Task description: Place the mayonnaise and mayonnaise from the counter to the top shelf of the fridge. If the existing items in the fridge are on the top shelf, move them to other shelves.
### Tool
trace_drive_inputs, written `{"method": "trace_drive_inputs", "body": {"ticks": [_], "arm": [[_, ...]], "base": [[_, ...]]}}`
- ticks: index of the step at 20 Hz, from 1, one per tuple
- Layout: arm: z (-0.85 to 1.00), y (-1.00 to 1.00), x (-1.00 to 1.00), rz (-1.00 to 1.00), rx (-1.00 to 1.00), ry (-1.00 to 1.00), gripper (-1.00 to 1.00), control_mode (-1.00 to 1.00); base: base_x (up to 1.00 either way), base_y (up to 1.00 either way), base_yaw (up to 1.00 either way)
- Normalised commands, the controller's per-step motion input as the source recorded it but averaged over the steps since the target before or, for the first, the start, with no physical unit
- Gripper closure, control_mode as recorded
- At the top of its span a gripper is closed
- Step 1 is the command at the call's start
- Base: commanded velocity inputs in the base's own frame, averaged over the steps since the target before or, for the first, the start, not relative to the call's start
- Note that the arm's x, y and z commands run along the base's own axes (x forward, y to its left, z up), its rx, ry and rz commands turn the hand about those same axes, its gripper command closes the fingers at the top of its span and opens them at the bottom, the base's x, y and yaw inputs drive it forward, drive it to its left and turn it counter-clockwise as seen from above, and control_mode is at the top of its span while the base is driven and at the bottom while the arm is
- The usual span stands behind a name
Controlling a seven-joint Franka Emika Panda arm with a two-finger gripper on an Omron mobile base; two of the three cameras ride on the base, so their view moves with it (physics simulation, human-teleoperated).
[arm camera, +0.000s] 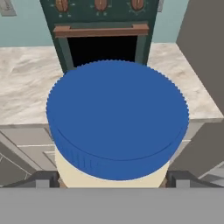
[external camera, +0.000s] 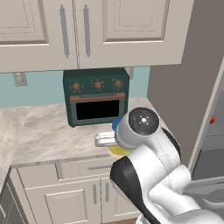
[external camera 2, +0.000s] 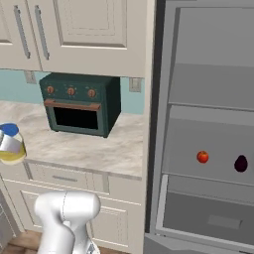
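My gripper [arm camera: 113, 179] is shut on a mayonnaise jar [arm camera: 117, 118]; its blue lid fills the middle of the hand view, with a dark fingertip on each side of the cream body. The same mayonnaise jar [external camera: 117, 151] peeks out behind my arm, over the front edge of the counter [external camera: 48, 135]. At the left edge of the right base view, the gripper [external camera 2: 6, 145] holds the jar [external camera 2: 11, 149]. The fridge [external camera 2: 208, 218] stands open. A red-orange fruit [external camera 2: 202, 157] and a dark purple one [external camera 2: 240, 163] rest on a lower shelf, under the bare top shelf [external camera 2: 213, 99].
A dark green toaster oven [external camera: 96, 96] stands at the back of the counter, straight beyond the jar. Cream wall cabinets [external camera: 87, 30] hang above it. A boxy grey drawer [external camera 2: 208, 213] sits at the fridge's bottom. The fridge's side wall [external camera: 183, 87] bounds the counter on the right.
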Motion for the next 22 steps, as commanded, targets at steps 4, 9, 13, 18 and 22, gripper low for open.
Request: {"method": "trace_drive_inputs", "body": {"ticks": [4, 9, 13, 18, 22], "arm": [[0.00, 0.00, 0.00, 0.00, 0.00, 0.00, 1.00, 1.00], [0.00, 0.00, 0.00, 0.00, 0.00, 0.00, 1.00, 1.00], [0.00, 0.00, 0.00, 0.00, 0.00, 0.00, 1.00, 1.00], [0.00, 0.00, 0.00, 0.00, 0.00, 0.00, 1.00, 1.00], [0.00, 0.00, 0.00, 0.00, 0.00, 0.00, 1.00, 1.00]], "base": [[-1.00, -0.23, 0.00], [-1.00, -0.66, -0.02], [-0.93, -0.94, -0.08], [-0.44, -0.95, -0.10], [0.03, -0.55, -0.07]]}}
